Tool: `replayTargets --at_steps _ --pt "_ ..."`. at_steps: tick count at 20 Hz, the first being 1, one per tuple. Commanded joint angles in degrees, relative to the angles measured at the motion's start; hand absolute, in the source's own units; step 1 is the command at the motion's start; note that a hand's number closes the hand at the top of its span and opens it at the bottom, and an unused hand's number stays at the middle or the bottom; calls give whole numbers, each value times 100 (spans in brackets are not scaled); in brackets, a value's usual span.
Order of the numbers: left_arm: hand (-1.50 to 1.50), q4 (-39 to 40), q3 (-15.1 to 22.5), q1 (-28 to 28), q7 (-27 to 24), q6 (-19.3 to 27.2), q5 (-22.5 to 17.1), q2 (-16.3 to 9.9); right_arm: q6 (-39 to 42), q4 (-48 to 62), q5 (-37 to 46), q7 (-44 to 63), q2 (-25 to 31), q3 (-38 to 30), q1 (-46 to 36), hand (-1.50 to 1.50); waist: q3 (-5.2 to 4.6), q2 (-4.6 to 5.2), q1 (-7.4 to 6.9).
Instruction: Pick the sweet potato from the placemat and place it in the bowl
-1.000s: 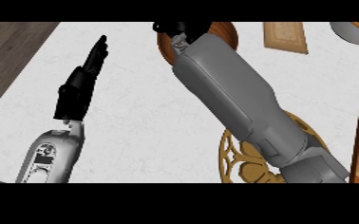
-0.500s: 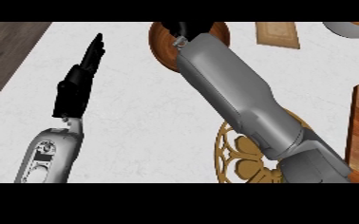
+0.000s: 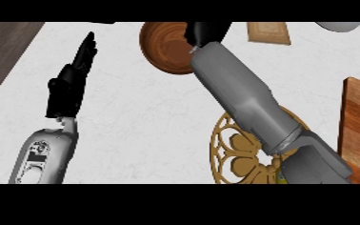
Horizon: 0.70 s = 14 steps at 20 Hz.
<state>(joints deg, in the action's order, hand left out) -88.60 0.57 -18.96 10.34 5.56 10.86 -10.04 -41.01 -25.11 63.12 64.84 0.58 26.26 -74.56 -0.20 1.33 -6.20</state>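
While right hand [image 3: 205, 31] sat over bowl [image 3: 163, 47], its grip couldn't be told | left hand [image 3: 70, 83] rested straight-fingered on worktop [image 3: 141, 119] | placemat [image 3: 235, 155] under forearm.

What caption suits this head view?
Right hand reaches over the wooden bowl; left hand rests open beside it.

Even, fairly bright light falls on the pale counter [image 3: 141, 124], which shows only faint mottling and no glare. The right forearm [image 3: 239, 90] is shaded smoothly from lighter grey on top to darker along its lower side, and the wooden bowl [image 3: 163, 47] darkens toward its centre, while cast shadows on the counter are too soft to trace to any light source. The black left robot hand [image 3: 70, 83] reads as a near-flat dark shape with little inner detail.
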Motion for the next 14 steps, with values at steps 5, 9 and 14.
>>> replayTargets --at_steps 5,9,14 --pt "0 7 -45 237 -138 130 46 66 -1127 667 -29 777 -55 -388 316 150 18 49 105" --pt "0 -233 -131 245 -86 -51 -71 -113 -1314 596 -736 59 -56 -1001 552 -150 29 44 39" --pt "0 -161 -45 88 -58 -39 -25 -27 -2023 364 -1288 -1116 -57 -1253 899 -150 37 101 -10"
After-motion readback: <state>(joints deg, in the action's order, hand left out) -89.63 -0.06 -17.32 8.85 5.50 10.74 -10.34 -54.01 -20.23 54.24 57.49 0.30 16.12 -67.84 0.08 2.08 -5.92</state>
